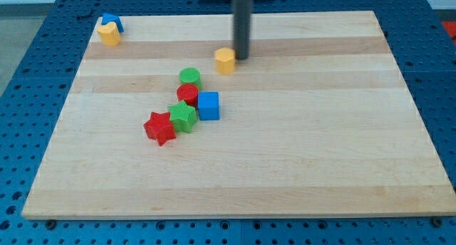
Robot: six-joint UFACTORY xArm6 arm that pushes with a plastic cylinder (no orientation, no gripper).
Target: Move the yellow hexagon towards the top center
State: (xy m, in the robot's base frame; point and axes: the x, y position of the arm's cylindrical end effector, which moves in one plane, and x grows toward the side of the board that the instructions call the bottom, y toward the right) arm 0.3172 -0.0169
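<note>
Wooden board (299, 167), yellow hexagon (225, 60) far centre, my tip (241, 58) touching its right side, no pincer fitted, green cylinder (189, 77) just nearer.

The rod (242, 28) is running out of the view's top edge, so its upper part and the arm carrying it are going unseen; a blurred dark shape is showing where it leaves the picture. At the board's far left corner, a blue block (110, 21) is sitting partly hidden behind a yellow block (109, 35), leaving both shapes too unclear to name. In the cluster, the red cylinder (188, 95) is being partly covered by the green star (183, 117) in front.
</note>
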